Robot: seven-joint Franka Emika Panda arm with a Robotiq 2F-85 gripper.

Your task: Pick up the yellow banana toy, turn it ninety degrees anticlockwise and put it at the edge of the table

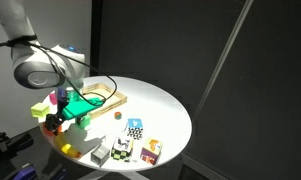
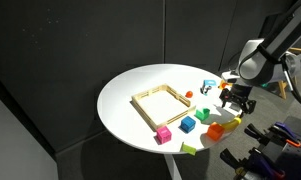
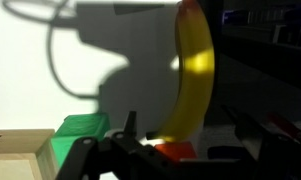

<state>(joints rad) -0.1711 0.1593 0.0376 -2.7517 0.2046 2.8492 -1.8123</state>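
Status: the pincer (image 3: 183,128) reads as open above the yellow banana toy (image 3: 195,75). The toy looks far larger in the wrist view than the green block (image 3: 80,125) on the tabletop (image 3: 50,70), but I judge it's lying down, not lifted. The pads are dark and blurred, but hold nothing.

Key relation: in the wrist view the banana's long axis runs 12 to 6 o'clock, with its lower end between the jaws. The jaws sit at 9 and 3, so the grip would be across the short width. It'd be a good hold for a wrist roll, with only 1 arm to use.

Position: in both exterior views the pincer (image 1: 58,120) (image 2: 235,103) hangs right at the rim of the tabletop (image 1: 150,105) (image 2: 140,85). That's the 9 o'clock side in one and the 3 o'clock side in the other. The banana is small but visible in both.

Next, as I judge it, roll 90 degrees anticlockwise. The wrist camera turns with you, so the banana will appear to move there. Watch the green block and the wooden frame (image 3: 15,150) at 8 o'clock sweep too.

Risk: an orange-red piece (image 3: 175,150) sits right by the banana's lower end. Clear it before you lower.
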